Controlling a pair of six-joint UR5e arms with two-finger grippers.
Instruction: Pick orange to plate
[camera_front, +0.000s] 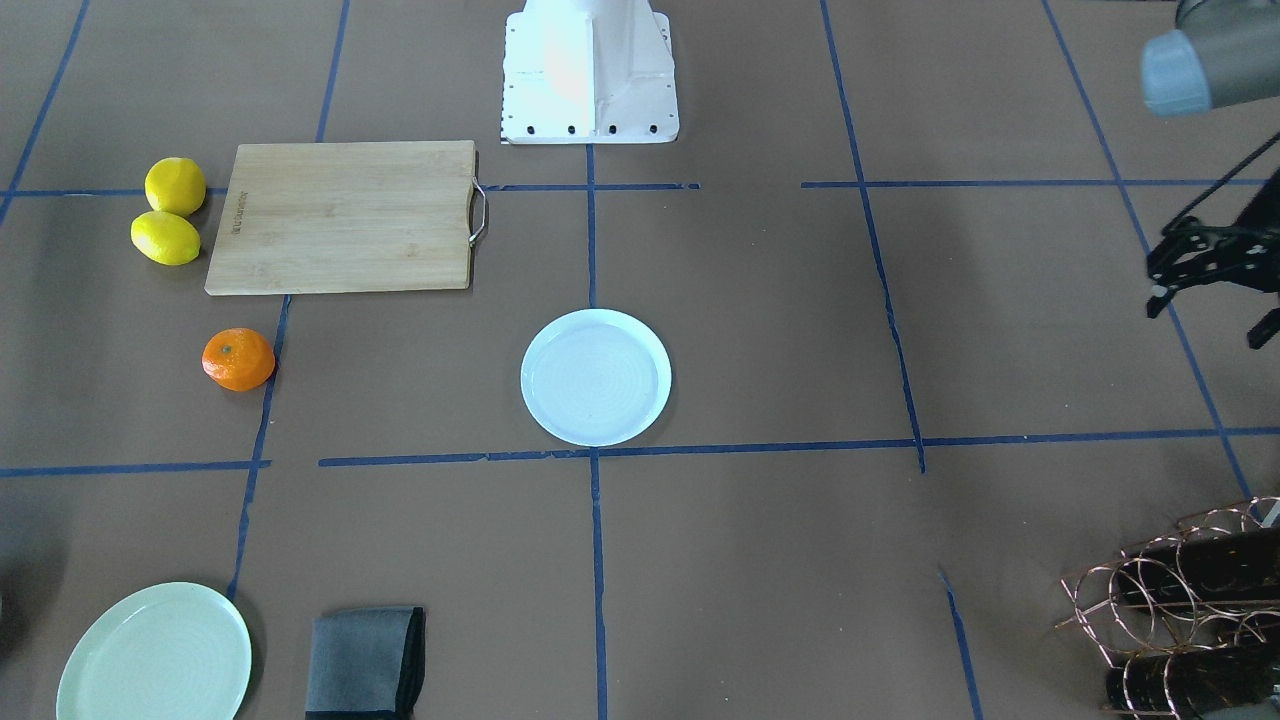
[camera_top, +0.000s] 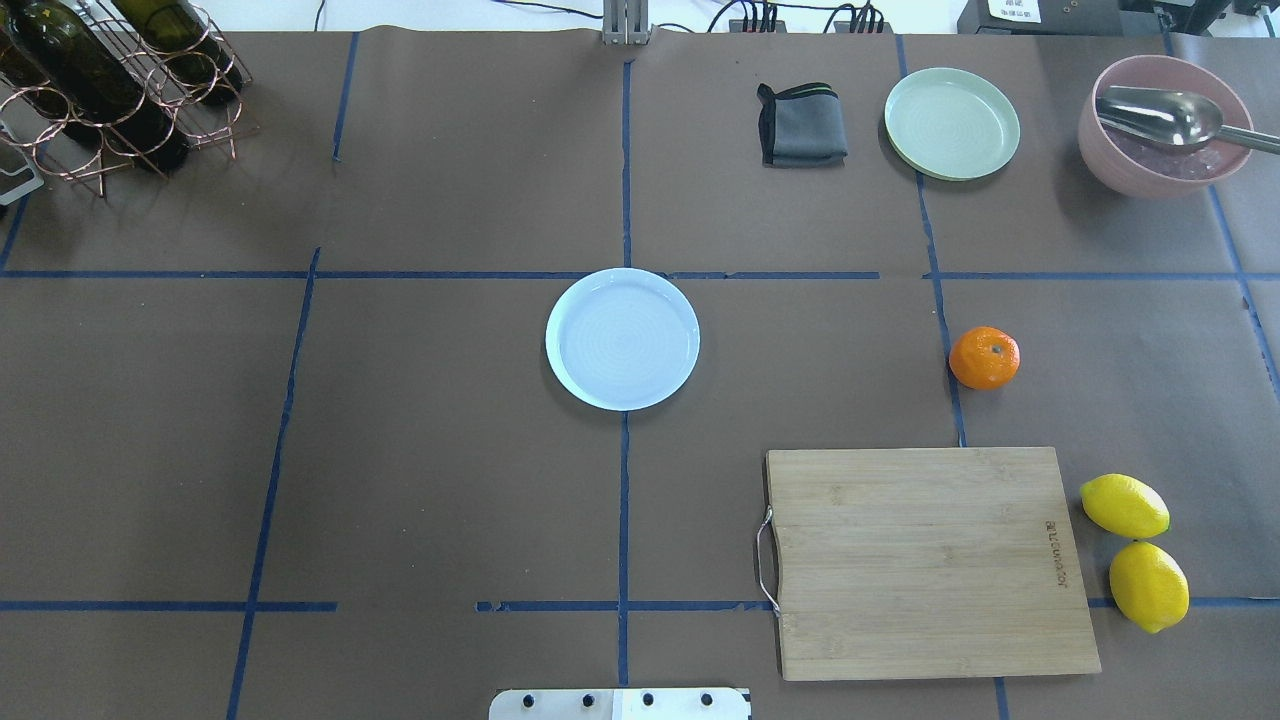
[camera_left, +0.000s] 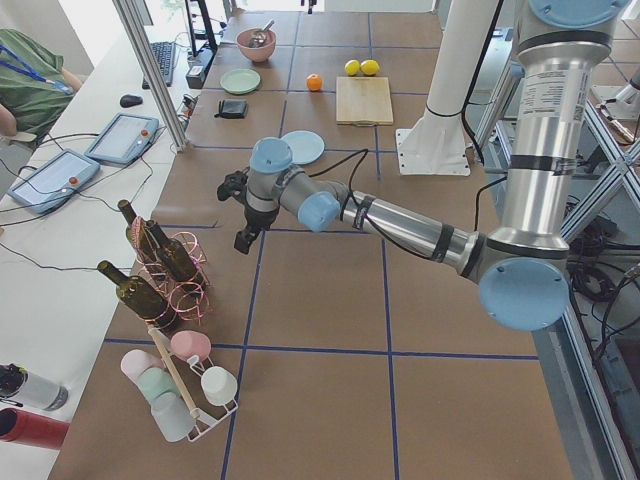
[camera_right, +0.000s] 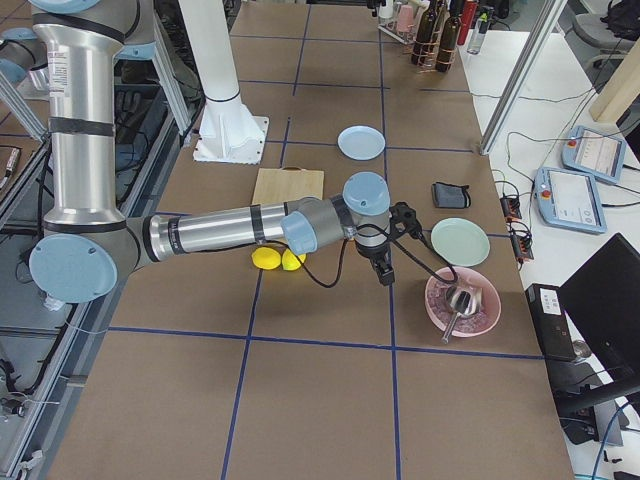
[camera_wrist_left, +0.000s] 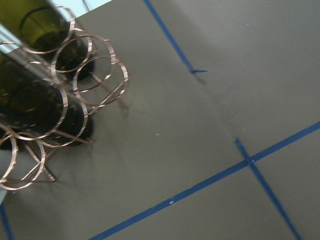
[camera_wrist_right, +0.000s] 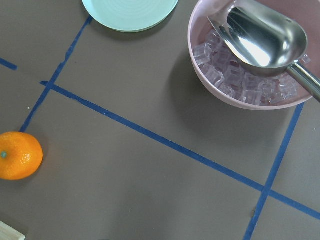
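We take clock directions from the overhead view.

Containers first. The pink bowl (camera_top: 1100, 160) in the far-R corner holds clear ice cubes (camera_wrist_right: 225, 80) and a metal scoop (camera_top: 1160, 115), w/ the scoop handle running out over the rim at 3 o'clock. The wire rack (camera_top: 225, 105) in the far-L corner holds dark wine bottles (camera_top: 80, 75), lying tilted. The plate (camera_top: 622, 339) sits mid-table on a blue tape line. The green plate (camera_top: 951, 123) is at its 2 o'clock, well apart, w/ a folded grey cloth (camera_top: 800, 125) near it at 9 o'clock.

The orange (camera_top: 984, 357) rests on the table paper at 3 o'clock from the plate, well apart from it. It is just R of a tape line and near the far edge of the cutting board (camera_top: 925, 560), not touching it. Its stem dimple faces up, a touch off-centre toward 3 o'clock. The fruit is near-round and slightly squat, so we see no real long axis along the table; the stem axis stands approx vertical. Two lemons (camera_top: 1125, 505) lie at the board's 3 o'clock.

The L gripper (camera_front: 1207, 322) hangs above the table near the rack, jaws apart, grasping nothing. The R gripper (camera_right: 385, 268) hangs btwn the lemons and the bowl. A side view shows it, and it is spread.
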